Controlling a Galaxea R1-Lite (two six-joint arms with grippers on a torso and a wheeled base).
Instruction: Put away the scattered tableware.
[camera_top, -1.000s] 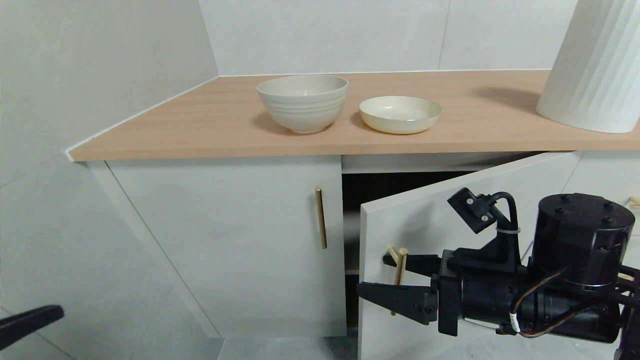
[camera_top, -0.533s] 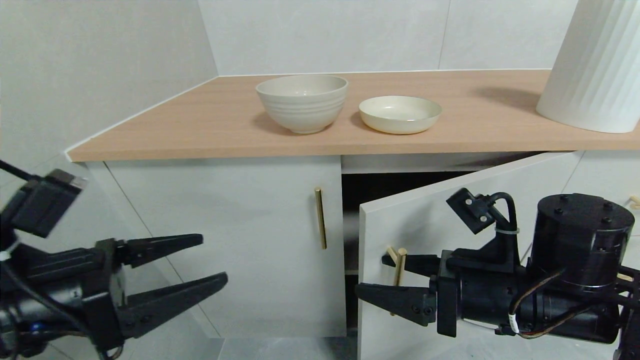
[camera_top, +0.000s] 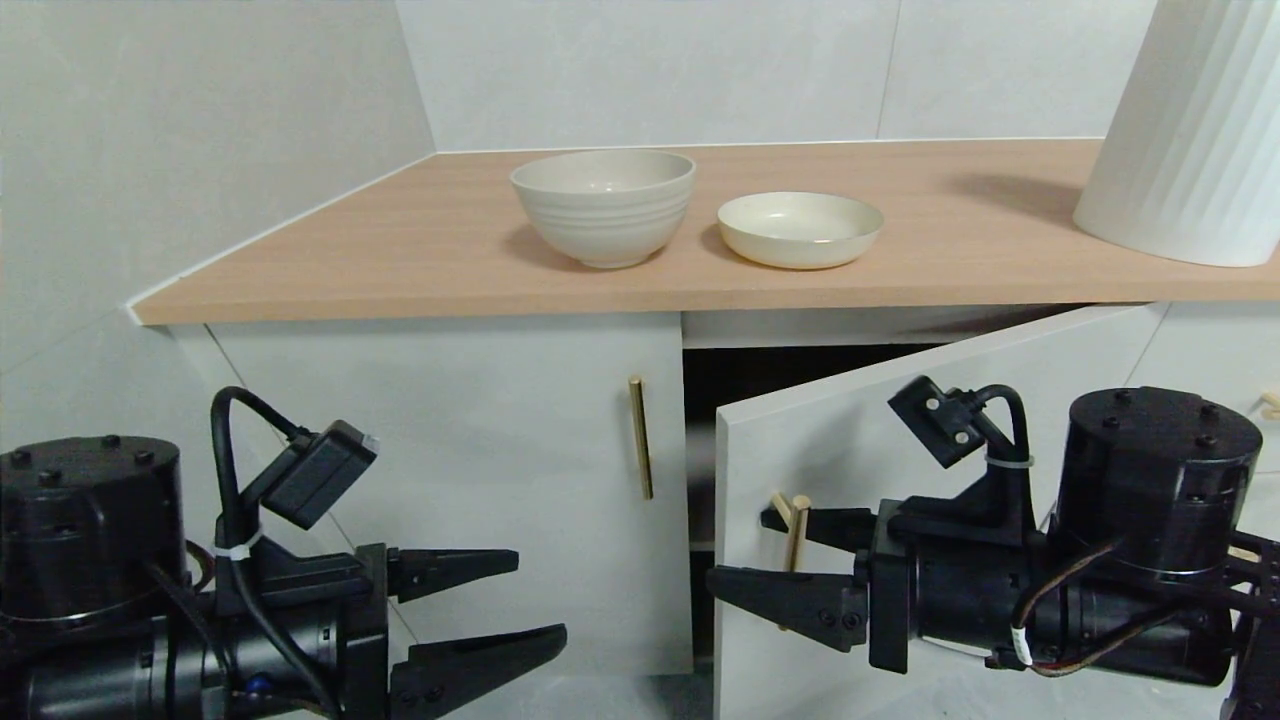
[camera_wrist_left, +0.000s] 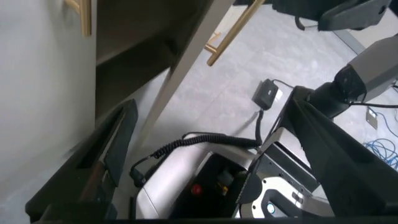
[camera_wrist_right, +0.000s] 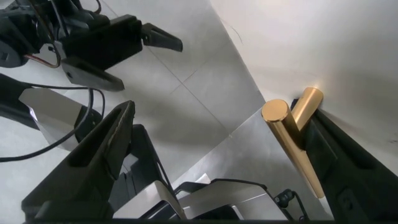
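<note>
Jaws released, the right gripper straddled the brass handle of the ajar cabinet door; the left gripper hovered nearby, jaws likewise spread.

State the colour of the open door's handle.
Brass-gold handle; clearest in the right wrist view.

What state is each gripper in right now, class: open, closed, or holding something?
Left gripper: open, empty.
Right gripper: open, jaws on either side of the gold door handle, not clamped on it.
</note>
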